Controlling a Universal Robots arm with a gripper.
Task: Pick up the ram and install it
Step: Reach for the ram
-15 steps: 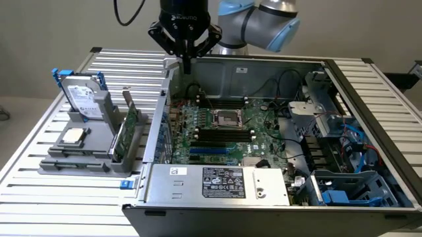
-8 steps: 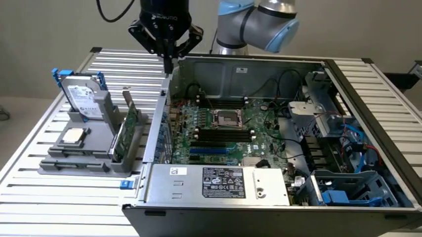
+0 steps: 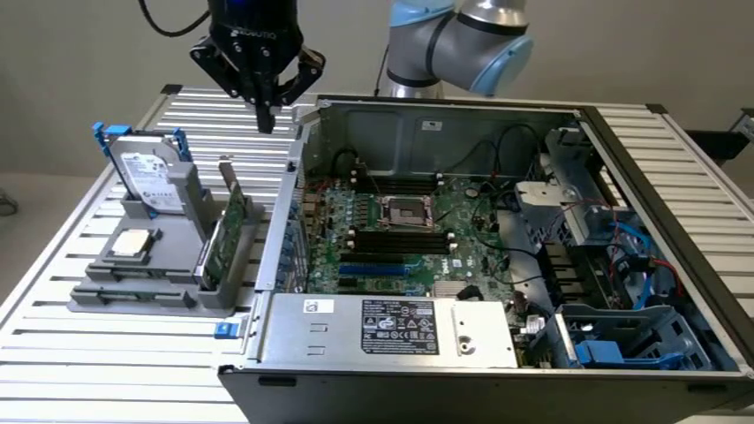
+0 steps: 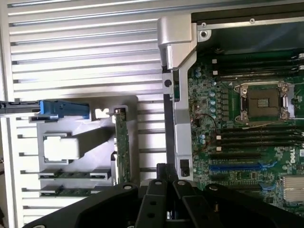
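Two ram strips, thin and green, lie in the front slots of a grey holder [image 3: 177,305]: one ram strip [image 4: 71,174] sits just behind the other ram strip [image 4: 71,191], and the pair shows in the exterior view as the ram strips [image 3: 132,270]. My gripper [image 3: 267,119] hangs high above the slatted table, behind the holder and beside the open computer case's back corner. Its fingers [image 4: 166,173] are pressed together with nothing between them. Empty black memory slots [image 3: 401,238] flank the CPU socket [image 4: 263,102] on the motherboard.
The holder also carries an upright hard drive [image 3: 151,172] with blue handles, a CPU [image 3: 132,243] and a tall green expansion card [image 3: 229,230]. The case's metal wall [image 3: 289,194] rises between holder and motherboard. A power supply [image 3: 401,327], cables and drive cages [image 3: 613,265] crowd the case.
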